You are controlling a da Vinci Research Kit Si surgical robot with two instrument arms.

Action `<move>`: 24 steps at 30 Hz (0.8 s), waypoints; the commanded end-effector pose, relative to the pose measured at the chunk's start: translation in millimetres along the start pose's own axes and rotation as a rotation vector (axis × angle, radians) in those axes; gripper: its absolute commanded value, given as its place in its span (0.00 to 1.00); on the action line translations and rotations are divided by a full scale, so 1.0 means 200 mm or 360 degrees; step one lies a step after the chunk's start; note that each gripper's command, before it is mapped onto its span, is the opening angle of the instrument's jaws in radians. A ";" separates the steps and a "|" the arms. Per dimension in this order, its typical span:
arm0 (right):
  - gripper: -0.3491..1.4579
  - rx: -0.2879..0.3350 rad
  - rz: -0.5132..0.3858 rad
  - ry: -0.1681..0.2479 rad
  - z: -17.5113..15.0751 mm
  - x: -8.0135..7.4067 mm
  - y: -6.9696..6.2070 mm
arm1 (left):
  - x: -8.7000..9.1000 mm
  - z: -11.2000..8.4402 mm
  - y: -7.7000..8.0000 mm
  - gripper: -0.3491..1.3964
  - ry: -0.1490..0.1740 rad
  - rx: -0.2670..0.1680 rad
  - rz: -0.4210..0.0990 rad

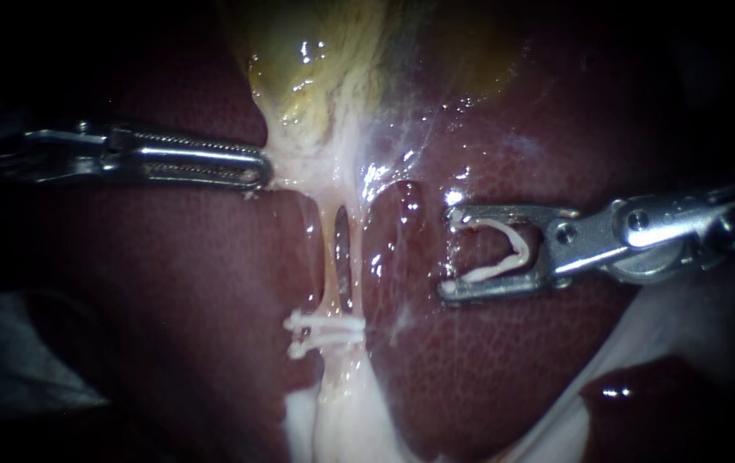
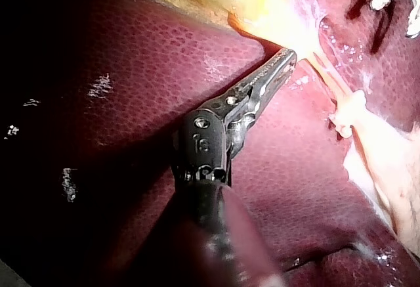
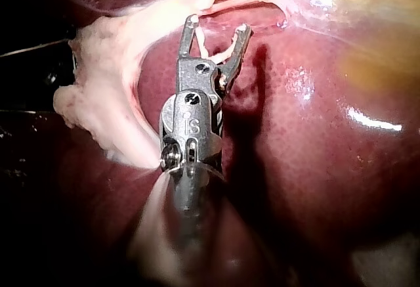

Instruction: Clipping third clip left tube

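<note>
Your right instrument (image 1: 448,253) waits off the left tube (image 1: 327,257), a white clip (image 1: 513,249) loaded in its spread pincer

Your left instrument (image 1: 262,169) comes in over the liver (image 1: 170,283), its pincer clenched on the pale tissue (image 1: 303,163) just under the gallbladder (image 1: 316,60). The left tube runs down from there, with two white clips (image 1: 324,334) already across it lower down. Your right pincer grasps its open clip from both sides, well apart from the tube, over the liver beside it
</note>
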 end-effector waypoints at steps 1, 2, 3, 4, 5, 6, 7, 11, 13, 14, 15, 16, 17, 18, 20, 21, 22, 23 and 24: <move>0.47 0.0005 0.0000 0.0002 0.000 0.000 0.000 | 0.001 -0.002 0.000 0.00 -0.0001 -0.0003 -0.0002; 0.47 0.0005 0.0000 0.0002 0.000 0.000 0.000 | 0.002 -0.003 0.001 0.00 -0.0002 -0.0006 -0.0004; 0.47 0.0006 0.0000 0.0002 0.000 0.000 0.000 | 0.003 -0.005 0.001 0.00 -0.0003 -0.0009 -0.0006; 0.47 0.0006 0.0000 0.0002 0.000 0.000 0.000 | 0.006 -0.007 0.002 0.00 -0.0005 -0.0016 -0.0011; 0.47 0.0011 0.0000 0.0003 0.000 0.000 0.000 | 0.008 -0.010 0.002 0.00 -0.0008 -0.0025 -0.0014; 0.47 0.0011 -0.0001 0.0003 0.000 0.000 -0.001 | 0.010 -0.012 0.003 0.00 -0.0014 -0.0024 -0.0018; 0.47 0.0011 -0.0001 0.0003 0.000 0.000 -0.001 | 0.011 -0.015 0.004 0.00 -0.0004 -0.0023 -0.0021; 0.47 0.0032 -0.0002 0.0003 0.000 0.002 -0.002 | 0.018 -0.026 0.008 0.00 0.0029 -0.0019 -0.0037; 0.47 0.0040 -0.0001 0.0005 0.001 0.003 -0.002 | 0.020 -0.028 0.009 0.00 0.0039 -0.0020 -0.0033; 0.47 0.0053 0.0000 0.0013 0.002 0.004 -0.003 | 0.021 -0.029 0.010 0.00 0.0040 -0.0016 -0.0025; 0.47 0.0055 0.0001 0.0019 0.003 0.004 -0.003 | 0.021 -0.029 0.011 0.00 0.0040 -0.0015 -0.0026; 0.47 0.0062 0.0002 0.0025 0.005 0.005 -0.003 | 0.021 -0.029 0.011 0.00 0.0040 -0.0014 -0.0026; 0.47 0.0074 0.0003 0.0033 0.006 0.007 -0.004 | 0.021 -0.029 0.012 0.00 0.0041 -0.0013 -0.0026; 0.47 0.0080 0.0005 0.0045 0.008 0.008 -0.004 | 0.021 -0.029 0.012 0.00 0.0041 -0.0012 -0.0026; 0.47 0.0100 0.0009 0.0079 0.011 0.010 -0.005 | 0.020 -0.029 0.011 0.00 0.0041 -0.0012 -0.0025; 0.47 0.0103 0.0030 0.0102 0.014 0.012 -0.005 | 0.020 -0.028 0.011 0.00 0.0041 -0.0012 -0.0025; 0.47 0.0110 0.0041 0.0113 0.016 0.013 -0.005 | 0.020 -0.028 0.011 0.00 0.0041 -0.0012 -0.0025; 0.47 0.0117 0.0060 0.0118 0.018 0.014 -0.005 | 0.020 -0.028 0.012 0.00 0.0041 -0.0012 -0.0025; 0.47 0.0124 0.0080 0.0118 0.021 0.015 -0.004 | 0.020 -0.028 0.012 0.00 0.0041 -0.0012 -0.0025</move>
